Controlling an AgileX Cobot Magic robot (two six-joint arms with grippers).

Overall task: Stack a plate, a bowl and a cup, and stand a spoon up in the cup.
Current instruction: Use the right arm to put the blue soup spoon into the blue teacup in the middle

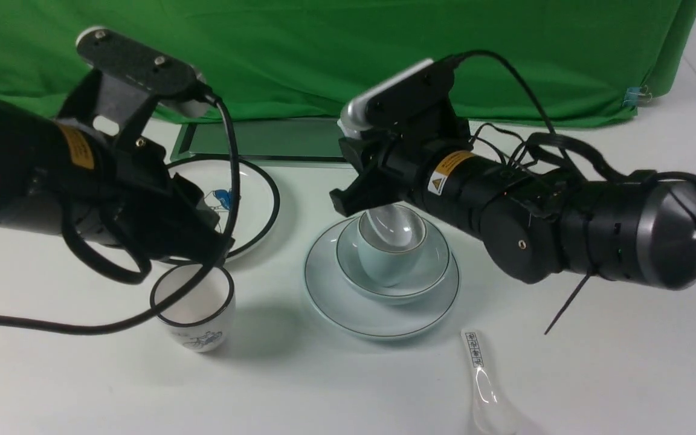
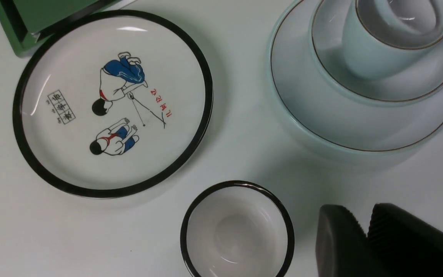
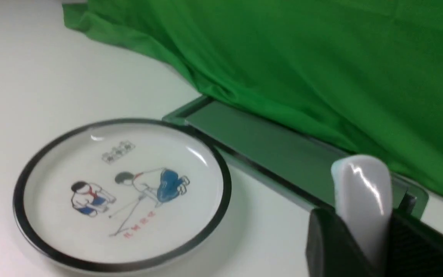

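The right claw [image 3: 360,223] was clamped on the handle of the plain glossy white ceramic spoon [image 1: 390,225]. The handle slanted up between its fingers, while the spoon's scoop sat inside the pale blue handleless ceramic cup [image 1: 389,263] with its thin brownish rim. The claw hung above the cup, its fingers higher than the rim. The cup leaned slightly within the wide pale blue-white ceramic bowl [image 1: 351,260], which rested in the large pale blue-white round plate [image 1: 328,293].

The left claw [image 2: 362,215] had its fingertips slightly apart, with nothing between them, left of the stack.

A strip of white counter [image 1: 82,374] lay between the stack and the white ceramic cup [image 1: 203,335] with a black rim and a drawing. Behind that cup was the black-rimmed white plate [image 2: 110,173] with cartoon figures, its far edge right beside the green tray [image 3: 267,138]. The white spoon with a printed label [image 1: 482,374] lay near the pale plate's near right edge. The right arm [image 1: 505,211] reached over the counter from the right.
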